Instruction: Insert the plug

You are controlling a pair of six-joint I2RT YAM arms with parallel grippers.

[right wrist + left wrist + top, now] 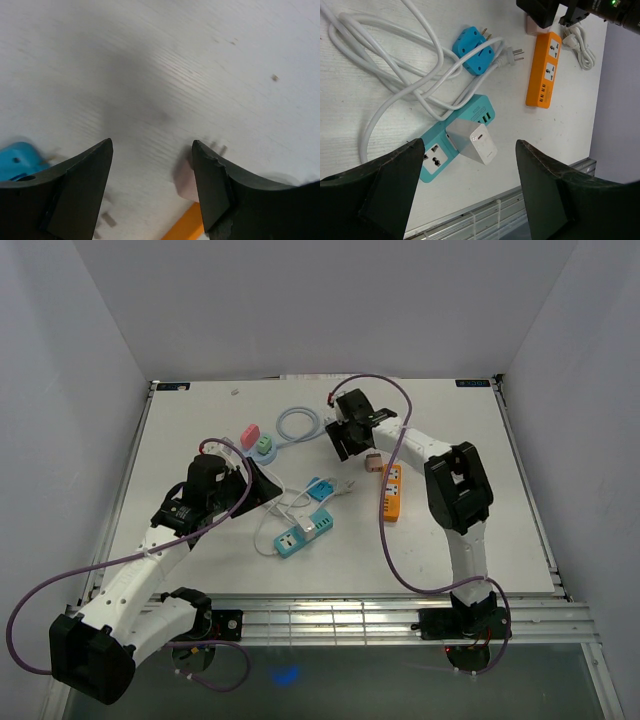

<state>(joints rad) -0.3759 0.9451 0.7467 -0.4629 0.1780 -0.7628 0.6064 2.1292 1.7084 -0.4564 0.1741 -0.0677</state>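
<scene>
A white charger plug (472, 142) stands in a socket of the teal power strip (476, 111), with my left gripper (469, 145) hovering open high over the table and well short of it, touching nothing. In the top view that gripper (266, 485) is left of the strip (303, 534). A small pink plug (186, 182) lies prongs-up at the end of the orange power strip (184, 228). My right gripper (151, 142) is open over bare table beside it, its right finger nearest the pink plug. From above, the right gripper (347, 443) sits just left of the pink plug (372, 462).
A blue adapter (475, 50) and a white cable with its loose plug (511, 54) lie between the two strips. Pink (250, 433) and green (263, 444) adapters and a coiled cable (296, 423) sit at the back. The table's front rail (330, 615) is close.
</scene>
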